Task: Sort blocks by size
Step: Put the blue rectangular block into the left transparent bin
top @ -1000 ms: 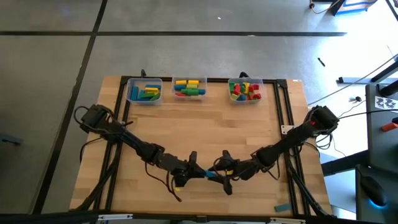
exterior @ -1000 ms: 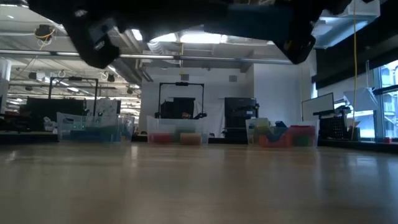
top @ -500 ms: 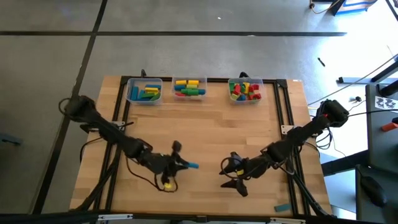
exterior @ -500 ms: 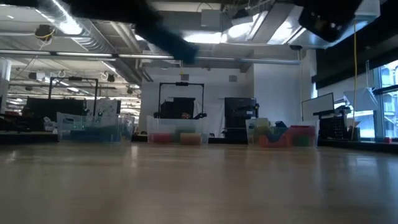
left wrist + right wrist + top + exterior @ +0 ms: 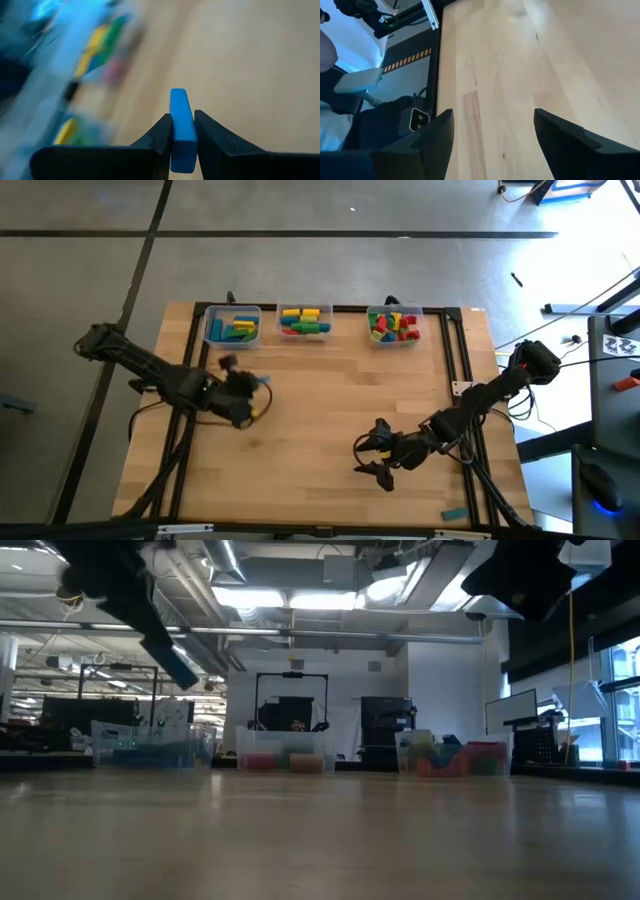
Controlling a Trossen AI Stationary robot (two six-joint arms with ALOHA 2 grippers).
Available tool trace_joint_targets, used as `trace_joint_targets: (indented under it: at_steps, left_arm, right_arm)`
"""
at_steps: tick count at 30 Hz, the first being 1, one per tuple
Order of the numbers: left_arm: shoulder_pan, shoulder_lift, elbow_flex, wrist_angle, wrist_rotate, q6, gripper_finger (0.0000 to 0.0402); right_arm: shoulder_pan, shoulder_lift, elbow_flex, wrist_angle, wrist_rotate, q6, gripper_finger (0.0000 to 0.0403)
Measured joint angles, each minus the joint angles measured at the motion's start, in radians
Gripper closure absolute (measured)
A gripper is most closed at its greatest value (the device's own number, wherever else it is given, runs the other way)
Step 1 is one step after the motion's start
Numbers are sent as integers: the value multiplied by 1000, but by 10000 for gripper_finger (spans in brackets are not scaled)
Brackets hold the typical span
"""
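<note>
My left gripper [image 5: 252, 385] is shut on a long blue block [image 5: 182, 125] and sits raised above the table's left half, short of the left bin [image 5: 232, 326]. The block's tip shows in the high view [image 5: 262, 380]. My right gripper [image 5: 368, 456] is open and empty near the table's front, right of centre. Three clear bins stand along the far edge with blocks in them: left bin, middle bin [image 5: 304, 321], right bin [image 5: 394, 325]. My left gripper pinches the blue block's two long flat sides [image 5: 181, 142] between its two fingers, at the block's near end. The block lies along the fingers and sticks out past their tips [image 5: 179, 100], lifted clear of the table.
A black frame rail [image 5: 330, 308] runs round the table. A small blue piece [image 5: 454, 514] lies at the front right corner. Bare wood [image 5: 330, 390] spreads between the bins and my grippers.
My left gripper has carried the blue block from the table's front centre up and toward the far left, nearing the left bin. My right gripper has let go of the block, opened, and drawn back a little toward the right.
</note>
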Motion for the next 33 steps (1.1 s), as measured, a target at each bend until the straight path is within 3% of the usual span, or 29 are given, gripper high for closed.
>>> trace_joint_targets:
  at_steps: [5, 11, 16, 20, 26, 33]
  left_arm:
    - [151, -6, -2, -140, -112, -149, 348]
    - [416, -6, -43, -132, -152, -77, 343]
    - [664, -6, -109, 26, -158, 66, 346]
    - [809, -6, -153, 211, -84, 204, 333]
    - [937, -6, -174, 282, -70, 271, 323]
    - [978, -6, -175, 266, 15, 297, 308]
  right_arm:
    - [0, 0, 0, -4, 20, 0, 139]
    - [0, 0, 0, -6, 20, 0, 139]
    - [0, 0, 0, -18, 21, 0, 139]
    - [0, 1, -1, -30, 23, 1, 139]
    - [0, 1, -1, -31, 35, 2, 139]
    - [0, 1, -1, -51, 30, 1, 139]
